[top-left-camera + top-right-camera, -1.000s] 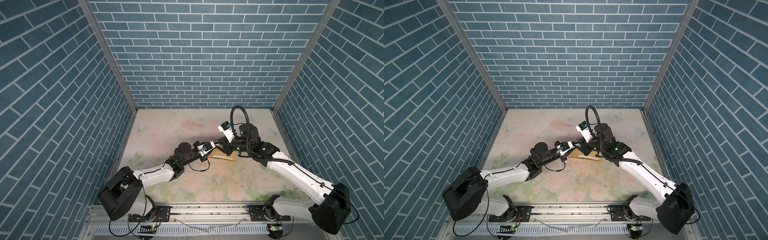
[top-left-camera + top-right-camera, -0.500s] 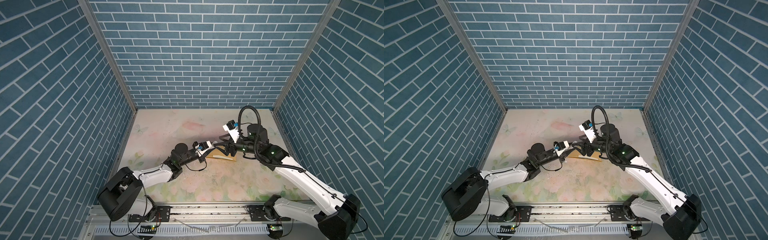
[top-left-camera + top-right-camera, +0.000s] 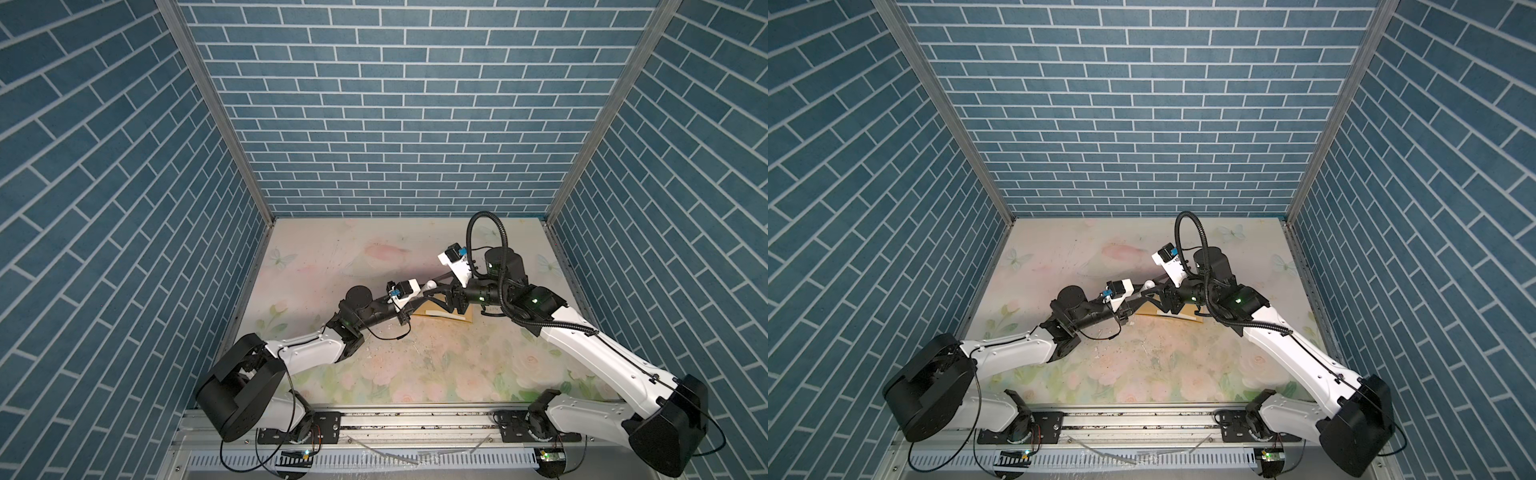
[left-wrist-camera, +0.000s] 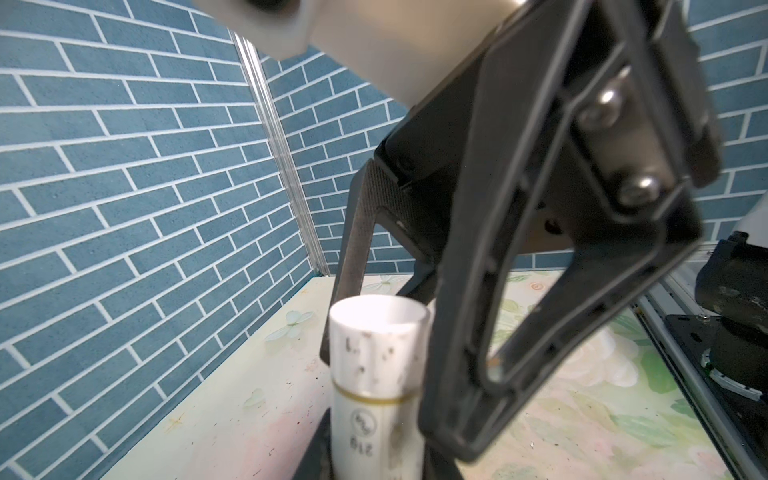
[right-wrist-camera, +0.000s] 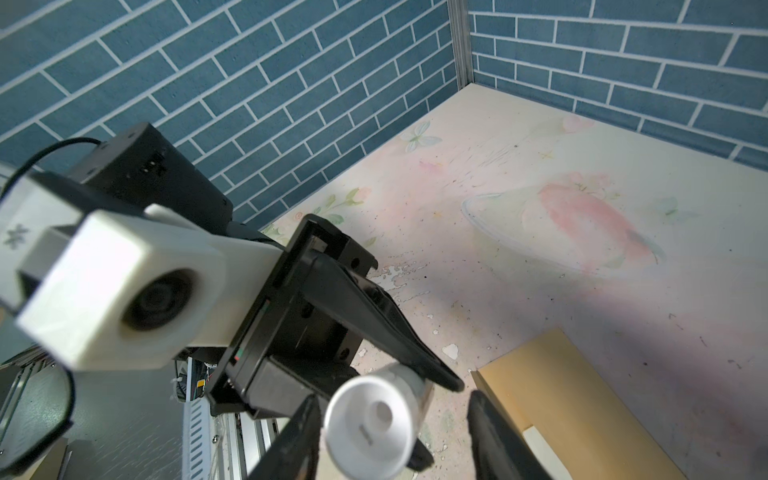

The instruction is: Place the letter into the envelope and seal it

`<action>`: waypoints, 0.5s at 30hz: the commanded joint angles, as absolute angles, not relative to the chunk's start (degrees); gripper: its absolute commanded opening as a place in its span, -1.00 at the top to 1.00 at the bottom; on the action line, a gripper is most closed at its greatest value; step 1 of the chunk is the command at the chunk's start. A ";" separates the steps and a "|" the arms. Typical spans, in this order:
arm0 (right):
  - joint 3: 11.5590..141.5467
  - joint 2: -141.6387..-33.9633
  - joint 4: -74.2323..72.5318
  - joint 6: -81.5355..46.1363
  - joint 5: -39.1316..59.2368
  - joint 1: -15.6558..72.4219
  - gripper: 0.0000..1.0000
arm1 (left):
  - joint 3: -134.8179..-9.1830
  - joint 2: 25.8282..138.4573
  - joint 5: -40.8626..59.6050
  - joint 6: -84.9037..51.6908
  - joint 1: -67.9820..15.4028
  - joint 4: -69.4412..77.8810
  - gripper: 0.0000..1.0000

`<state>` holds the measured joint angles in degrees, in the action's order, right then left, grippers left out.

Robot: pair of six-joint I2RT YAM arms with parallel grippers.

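My left gripper (image 3: pixel 419 293) is shut on a small white cylindrical stick (image 4: pixel 376 361), whose capped end (image 3: pixel 431 285) points toward the right arm. My right gripper (image 5: pixel 395 440) is open and straddles that cap (image 5: pixel 370 424), with a clear gap on one side; one of its fingers (image 4: pixel 540 249) looms over the stick in the left wrist view. Under both grippers the mustard-yellow envelope (image 5: pixel 582 395) lies flat on the table, and both top views show it (image 3: pixel 430 311) (image 3: pixel 1148 311). A pale strip (image 5: pixel 552 453) lies at its edge. The letter is hidden.
The floral tabletop (image 3: pixel 374 257) is speckled with small white flakes (image 5: pixel 451 351). Blue brick walls (image 3: pixel 395 124) close in the back and both sides. A metal rail (image 3: pixel 415 424) with the arm bases runs along the front edge.
The right arm has barely moved and its jaws have widened around the stick's cap. The left gripper has kept its hold and barely moved.
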<state>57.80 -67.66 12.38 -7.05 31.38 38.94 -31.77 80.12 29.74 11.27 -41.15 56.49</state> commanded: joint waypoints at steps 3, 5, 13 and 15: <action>59.71 -68.81 11.34 -5.80 31.75 39.76 -0.01 | -31.99 79.90 30.70 10.11 -40.83 58.58 1.00; 60.05 -69.33 11.29 -5.80 30.89 40.14 0.04 | -31.99 79.80 30.61 10.19 -40.81 58.31 1.00; 60.31 -70.35 9.77 -5.98 28.79 42.18 0.27 | -32.48 79.98 30.50 9.45 -40.80 58.52 1.00; 60.37 -70.57 9.51 -5.87 28.28 42.58 0.32 | -32.46 80.07 30.41 9.23 -40.80 58.66 1.00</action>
